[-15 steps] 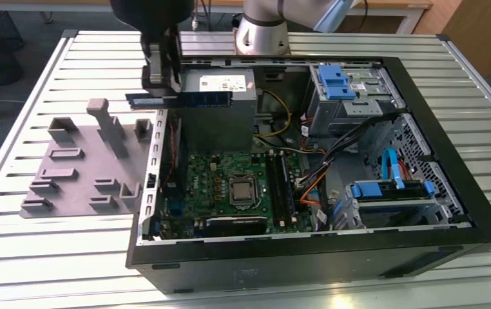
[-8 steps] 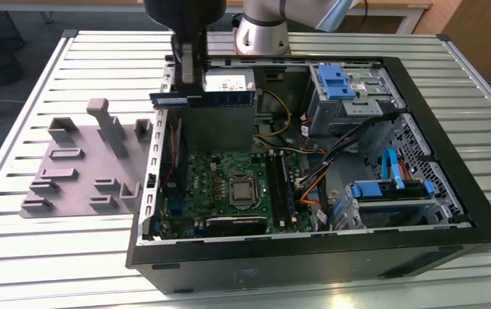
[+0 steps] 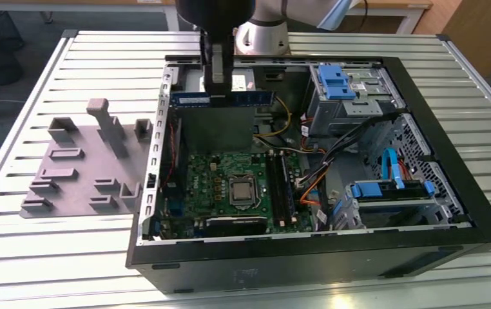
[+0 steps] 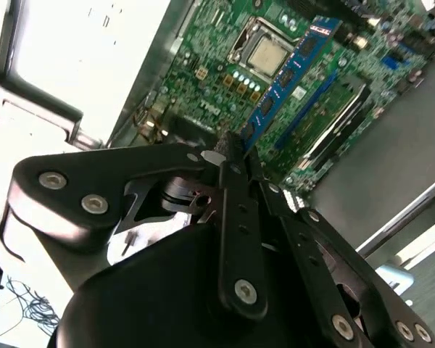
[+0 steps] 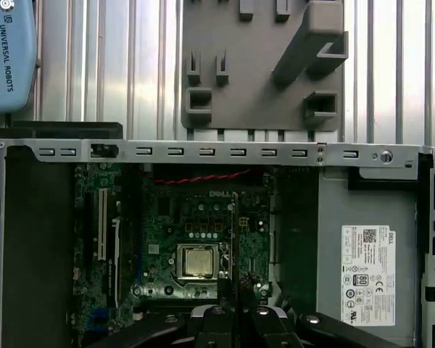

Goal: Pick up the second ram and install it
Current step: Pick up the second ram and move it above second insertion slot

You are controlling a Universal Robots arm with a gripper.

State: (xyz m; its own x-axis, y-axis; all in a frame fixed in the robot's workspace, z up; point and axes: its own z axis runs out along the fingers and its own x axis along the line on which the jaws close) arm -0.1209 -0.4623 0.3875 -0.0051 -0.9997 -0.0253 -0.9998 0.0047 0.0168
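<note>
Gripper pinched tight on second ram, holding it near its middle. Second ram level, long way sideways, up in air over open computer case, near case's far wall in exterior view. In second wrist view, black fingers squeeze blue stick, which pokes out over green motherboard below. In first wrist view, stick seen edge-on as thin dark line, next to silver chip. Not in any slot. Grey fixture on slatted table, outside case, on exterior view's left.
</note>
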